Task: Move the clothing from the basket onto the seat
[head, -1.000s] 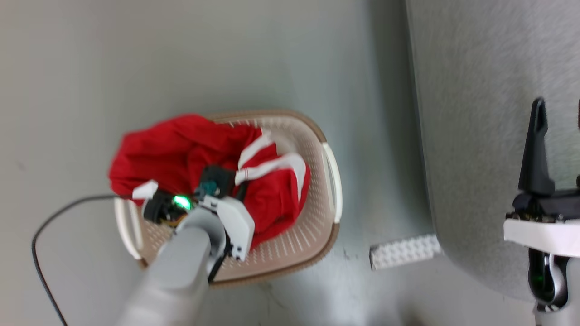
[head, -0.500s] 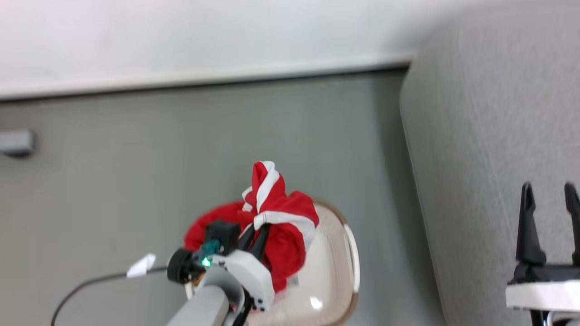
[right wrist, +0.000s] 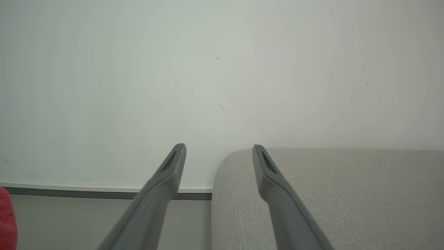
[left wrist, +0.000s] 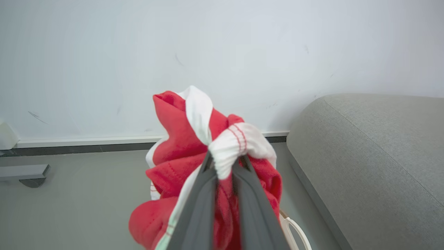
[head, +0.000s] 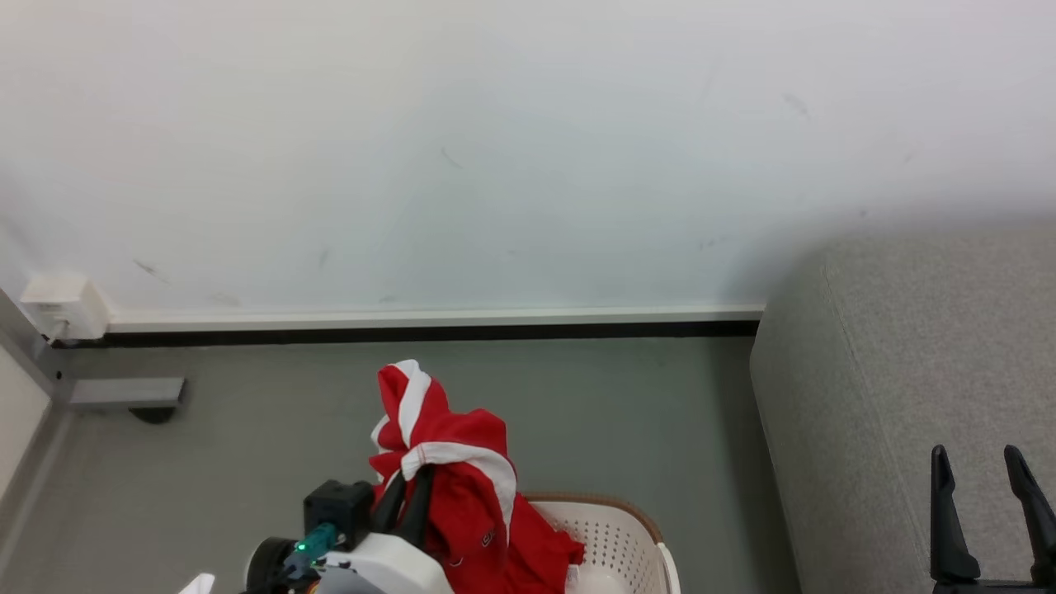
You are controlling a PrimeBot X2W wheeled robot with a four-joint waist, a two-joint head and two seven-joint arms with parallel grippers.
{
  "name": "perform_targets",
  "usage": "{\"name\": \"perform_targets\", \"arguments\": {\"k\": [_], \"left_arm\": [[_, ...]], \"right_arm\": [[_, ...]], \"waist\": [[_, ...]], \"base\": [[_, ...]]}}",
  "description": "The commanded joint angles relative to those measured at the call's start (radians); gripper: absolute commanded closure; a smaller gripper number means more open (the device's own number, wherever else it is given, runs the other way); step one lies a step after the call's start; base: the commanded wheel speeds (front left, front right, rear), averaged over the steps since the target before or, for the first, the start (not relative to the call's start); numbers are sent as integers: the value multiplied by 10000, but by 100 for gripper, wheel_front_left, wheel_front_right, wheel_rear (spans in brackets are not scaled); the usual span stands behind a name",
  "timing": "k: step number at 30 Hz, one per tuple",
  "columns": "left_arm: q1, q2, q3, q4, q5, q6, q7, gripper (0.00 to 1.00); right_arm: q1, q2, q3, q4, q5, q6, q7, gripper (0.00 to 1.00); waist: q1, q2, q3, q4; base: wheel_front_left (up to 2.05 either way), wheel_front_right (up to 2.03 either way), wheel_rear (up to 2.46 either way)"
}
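Gripping with the left hand (left wrist: 225, 163) a bunch of bright red fabric clothing (left wrist: 180, 139) with white stripe trim, held up over the cream-white perforated plastic basket (head: 615, 528). Holding the right hand (head: 982, 462) spread open, empty, near the large light-grey woven seat (head: 891, 371).

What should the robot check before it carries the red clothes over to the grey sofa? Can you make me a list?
1. Left gripper shut on the clothing: ok, its fingers pinch the fabric.
2. Clothing lifted wholly out of the basket: cannot tell, its lower end hangs by the basket and the picture edge cuts it off.
3. Seat lies to the clothing's right, with floor between: ok.
4. Right gripper open and holding nothing: ok.
5. Right gripper apart from the clothing: ok.
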Motion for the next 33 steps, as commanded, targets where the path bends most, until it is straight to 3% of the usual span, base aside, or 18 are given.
{"name": "perform_targets", "arguments": {"k": [1,10,21,28,33], "left_arm": [[228,161,117,-238,23,73,-14,100],[1051,1044,717,-1186,210,378,-13,100],[1300,1412,754,-1846,161,548,171,100],[958,1424,379,-2747,285,307,517,100],[645,1357,-163,-3504,484,6,1065,100]], "right_arm": [[213,-36,24,90,-69,-30,8,0],[609,-36,245,448,25,-30,8,0],[581,-35,763,453,18,-30,8,0],[228,-57,2190,306,-305,-30,8,0],[-275,-535,3914,348,-95,-30,8,0]], "waist": [[4,-1,-422,204],[4,-1,-938,153],[4,-1,-1074,71],[4,-1,-996,72],[4,-1,-959,53]], "base": [[0,0,0],[0,0,0],[0,0,0],[0,0,0],[0,0,0]]}}
